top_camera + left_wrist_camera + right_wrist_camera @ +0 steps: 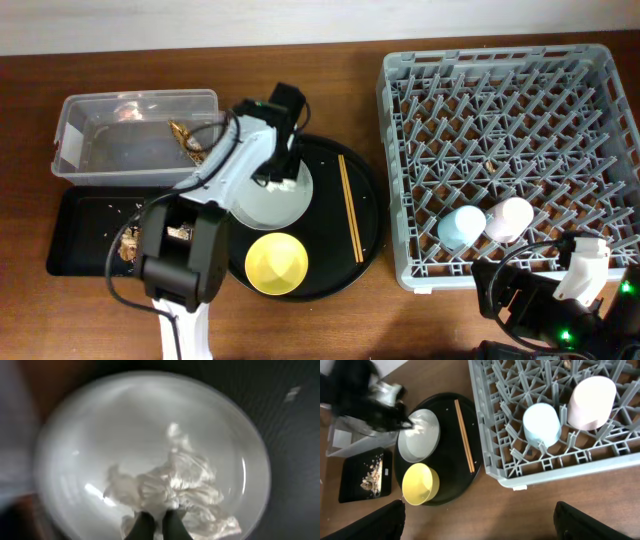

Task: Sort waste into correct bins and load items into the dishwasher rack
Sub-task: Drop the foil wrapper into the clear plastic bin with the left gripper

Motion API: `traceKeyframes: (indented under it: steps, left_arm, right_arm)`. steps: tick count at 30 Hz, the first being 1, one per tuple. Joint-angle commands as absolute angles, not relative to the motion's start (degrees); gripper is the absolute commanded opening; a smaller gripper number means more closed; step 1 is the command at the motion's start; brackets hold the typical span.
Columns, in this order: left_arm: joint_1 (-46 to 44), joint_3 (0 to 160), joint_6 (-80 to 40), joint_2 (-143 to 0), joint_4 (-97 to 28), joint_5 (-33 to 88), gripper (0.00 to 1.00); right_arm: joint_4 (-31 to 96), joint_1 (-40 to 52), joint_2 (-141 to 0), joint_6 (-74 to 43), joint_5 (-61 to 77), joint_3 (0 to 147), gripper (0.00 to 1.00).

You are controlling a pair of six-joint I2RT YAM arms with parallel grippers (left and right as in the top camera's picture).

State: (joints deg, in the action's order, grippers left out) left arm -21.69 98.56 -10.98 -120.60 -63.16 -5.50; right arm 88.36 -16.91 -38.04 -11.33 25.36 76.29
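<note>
My left gripper is shut on the crumpled white tissue, which lies on the pale grey plate. The plate sits on the round black tray with the yellow bowl and the chopsticks. The plate, bowl and chopsticks also show in the right wrist view. The light blue cup and pink cup stand in the dishwasher rack. My right gripper is open and empty over the table in front of the rack.
The clear tub at the back left holds a brown wrapper. The shallow black tray in front of it holds rice and food scraps. The round black tray lies between bins and rack.
</note>
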Motion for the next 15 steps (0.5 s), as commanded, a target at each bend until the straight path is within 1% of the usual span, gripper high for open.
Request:
traceKeyframes:
  steps: [1,3,6,7,8,9,11,12,14,15]
  left_arm:
    - [-15.14,106.61,-13.69,-110.83,-63.83,-12.21,0.0]
    - [-11.09,106.61,-13.67,-109.95,-61.43,-13.56,0.0]
    - [-5.21,105.67,-13.69,-112.68,-57.41,-13.54,0.0]
    - [-3.05,105.67,-13.67,-114.41,-55.86,-13.41,0.22]
    - [-1.41,105.67,-13.63,-115.66,-54.68,-12.82,0.78]
    - [-0.8,105.67,-13.37,-116.03,-54.7,-12.08,0.87]
    - [-0.49,106.45,-10.13,-115.22,-58.81,-8.03,0.87]
    - [-1.08,107.68,-10.13,-114.06,-62.22,-7.44,0.84]
    - [-2.59,109.97,-10.15,-110.5,-68.93,-7.42,0.75]
    - [-3.55,110.28,-10.2,-107.87,-71.33,-6.55,0.74]
  right_arm:
    - [88.29,-17.28,-37.98,-10.76,24.82,76.4,0.95]
    - [88.29,-17.28,-37.98,-10.79,24.84,76.4,0.95]
    - [88.31,-17.28,-37.98,-10.81,24.84,76.4,0.95]
    - [88.33,-17.28,-37.98,-10.94,24.86,76.4,0.95]
    - [88.33,-17.28,-37.98,-10.94,24.84,76.4,0.95]
    - [88.31,-17.28,-37.98,-10.94,24.84,76.4,0.95]
    - [88.33,-17.28,-37.98,-10.94,24.82,76.4,0.95]
    - [88.31,-17.28,-37.98,-10.92,24.82,76.4,0.99]
    - [88.36,-17.28,-37.98,-10.92,24.82,76.4,0.99]
    - [88.33,-17.28,-37.98,-10.92,24.82,76.4,0.99]
